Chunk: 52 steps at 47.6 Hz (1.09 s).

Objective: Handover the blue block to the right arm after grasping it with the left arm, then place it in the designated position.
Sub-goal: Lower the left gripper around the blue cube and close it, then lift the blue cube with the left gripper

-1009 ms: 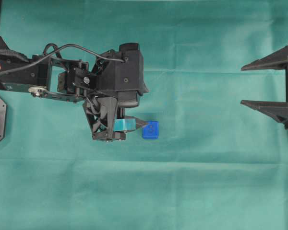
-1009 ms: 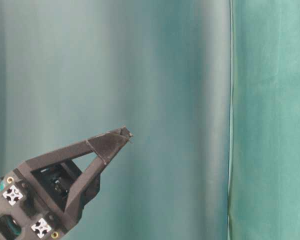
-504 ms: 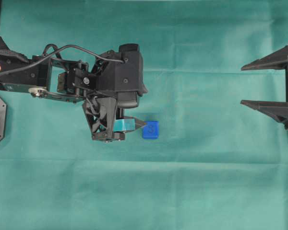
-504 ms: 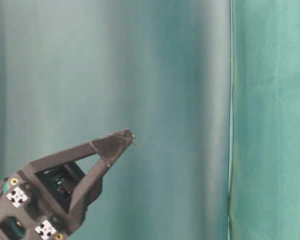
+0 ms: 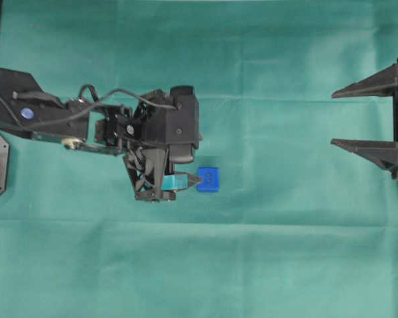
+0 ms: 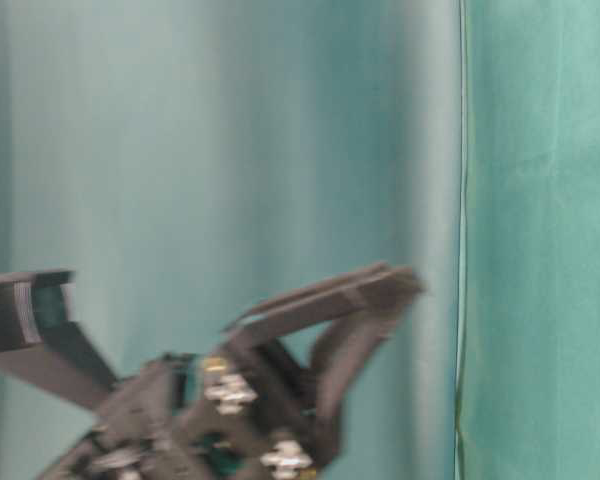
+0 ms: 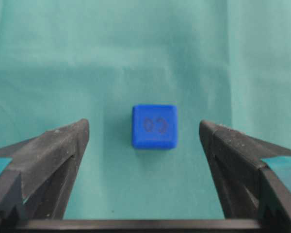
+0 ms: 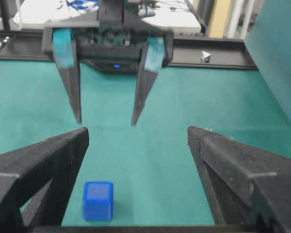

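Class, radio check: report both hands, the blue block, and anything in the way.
Left hand open, above the blue block, no contact. Right hand open, parked at the far side. Block sits on the green cloth, nothing blocking it.

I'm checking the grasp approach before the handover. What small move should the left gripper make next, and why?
Probably lower straight down around the blue block, then close. In the left wrist view the left gripper is open with the block centred between its fingers, touching neither. In the right wrist view its fingertips appear to hang above the green cloth, where the block rests.
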### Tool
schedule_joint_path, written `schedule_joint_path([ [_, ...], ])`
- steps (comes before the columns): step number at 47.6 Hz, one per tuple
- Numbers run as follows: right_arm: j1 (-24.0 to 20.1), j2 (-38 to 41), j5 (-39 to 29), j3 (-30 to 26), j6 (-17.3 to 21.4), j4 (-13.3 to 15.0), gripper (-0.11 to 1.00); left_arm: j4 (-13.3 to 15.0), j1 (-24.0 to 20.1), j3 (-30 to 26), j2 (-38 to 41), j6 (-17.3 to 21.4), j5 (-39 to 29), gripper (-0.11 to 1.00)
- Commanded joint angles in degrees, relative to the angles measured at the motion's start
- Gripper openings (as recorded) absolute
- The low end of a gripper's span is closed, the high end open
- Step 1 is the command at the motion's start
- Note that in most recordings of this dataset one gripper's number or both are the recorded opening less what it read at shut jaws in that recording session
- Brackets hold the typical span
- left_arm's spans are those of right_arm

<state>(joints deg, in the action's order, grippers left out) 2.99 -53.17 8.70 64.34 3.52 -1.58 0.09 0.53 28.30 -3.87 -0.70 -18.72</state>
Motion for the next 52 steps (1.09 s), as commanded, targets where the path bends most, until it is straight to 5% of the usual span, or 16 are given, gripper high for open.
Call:
schedule_joint_path([
  [1,0.2,0.5,0.2,-1.5,0.0,0.0,0.93,-0.1,0.3,0.7,0.9,0.0,3.8,1.00],
  [52,0.2,1.3,-0.2,-1.2,-0.1,0.0,0.93,0.0,0.2,2.2,16.9,-0.1,17.9,1.00],
])
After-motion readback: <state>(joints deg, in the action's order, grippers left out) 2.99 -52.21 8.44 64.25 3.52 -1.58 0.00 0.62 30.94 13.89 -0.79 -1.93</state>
